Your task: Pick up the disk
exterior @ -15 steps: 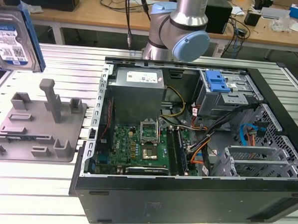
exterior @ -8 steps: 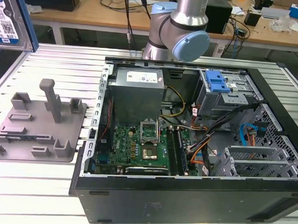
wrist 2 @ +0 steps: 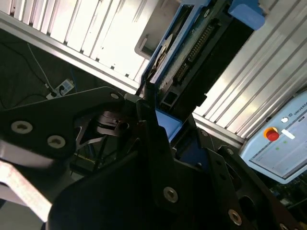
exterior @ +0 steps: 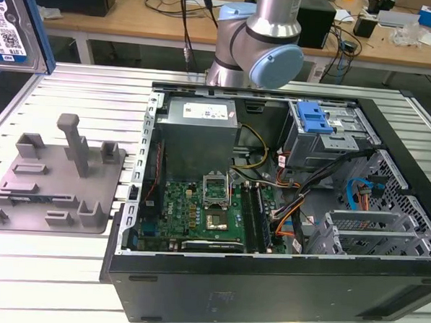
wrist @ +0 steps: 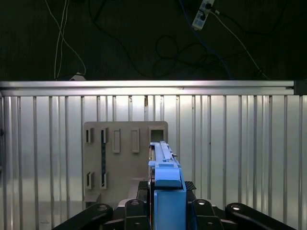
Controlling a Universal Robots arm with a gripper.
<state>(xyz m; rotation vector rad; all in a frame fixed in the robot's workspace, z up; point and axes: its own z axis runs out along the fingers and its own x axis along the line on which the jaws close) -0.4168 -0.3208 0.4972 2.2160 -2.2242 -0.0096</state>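
One gripper [wrist: 165,211] is clamping one blue-framed disk [wrist: 165,170] on edge, hanging high above one grey holder tray [wrist: 124,158] lying on the ribbed table [wrist: 230,153].

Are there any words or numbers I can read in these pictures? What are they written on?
Label on the disk, exterior view: print too small to read.
Sticker on the power supply: blurred, unreadable.
Screen of the pendant, second wrist view: lettering cut off at the edge, the rest too small.
The grey holder tray: no print.
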